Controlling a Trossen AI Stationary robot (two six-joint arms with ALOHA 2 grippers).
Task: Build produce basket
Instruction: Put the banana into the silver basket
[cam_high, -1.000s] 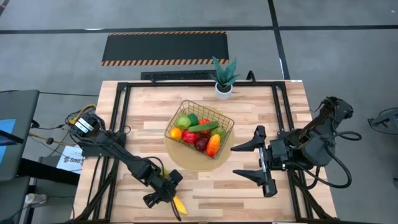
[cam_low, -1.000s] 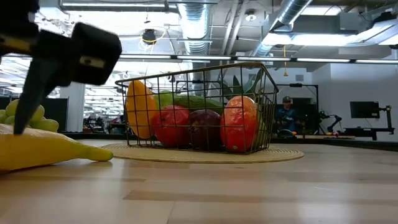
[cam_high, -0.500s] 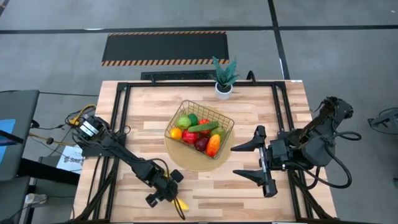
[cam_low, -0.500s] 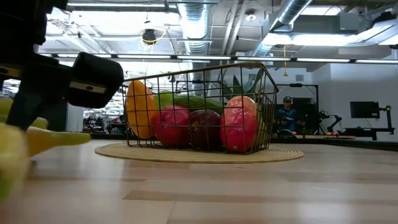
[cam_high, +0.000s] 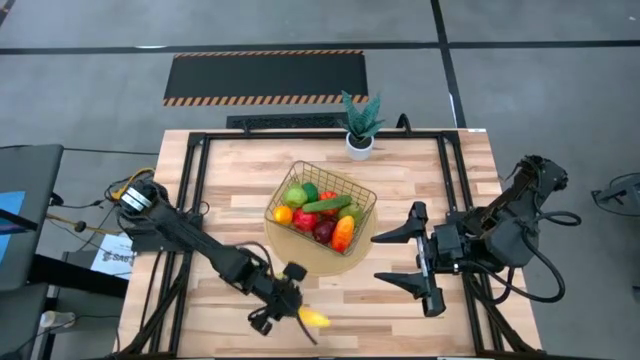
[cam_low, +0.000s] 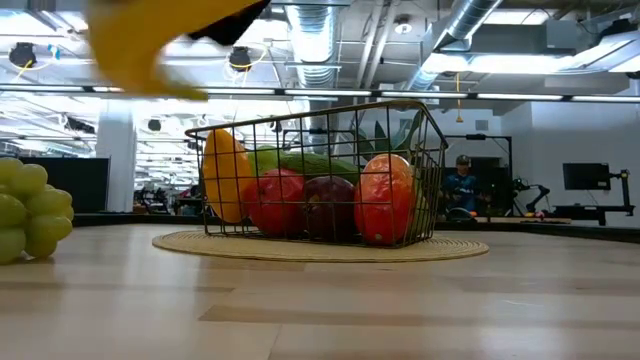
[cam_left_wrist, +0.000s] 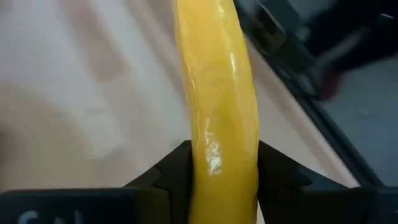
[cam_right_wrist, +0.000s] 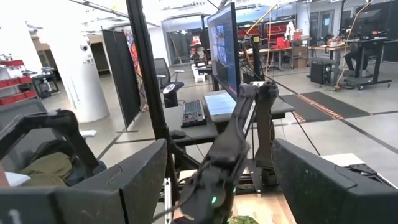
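The gold wire basket (cam_high: 322, 212) stands on a round tan mat (cam_high: 310, 258) at the table's middle, with several fruits in it, among them a green cucumber (cam_high: 327, 204) and red pieces (cam_low: 380, 200). My left gripper (cam_high: 288, 302) is shut on a yellow banana (cam_high: 313, 318) near the table's front edge, in front of the basket. In the low view the banana (cam_low: 150, 45) is high above the table. Green grapes (cam_low: 28, 210) lie on the table at the low view's left. My right gripper (cam_high: 412, 260) is open and empty, right of the basket. My left gripper pinches the banana's two sides (cam_left_wrist: 214, 155) between its two fingers (cam_left_wrist: 176, 168), which lie across the banana. Most of the banana reaches out past the fingertips, toward the table's right and near side (cam_high: 318, 320). The banana is lifted clear of the table.
A potted green plant (cam_high: 360, 125) stands at the table's far edge behind the basket. Black frame rails (cam_high: 195, 190) run along the table's left and right sides. Bare wood (cam_high: 360, 300) lies between the two grippers in front of the mat.
My left gripper has risen and gone toward the table's right edge with the banana. The banana lay on the table a second ago and is now lifted clear, high in the low view. The grapes have stayed on the table.
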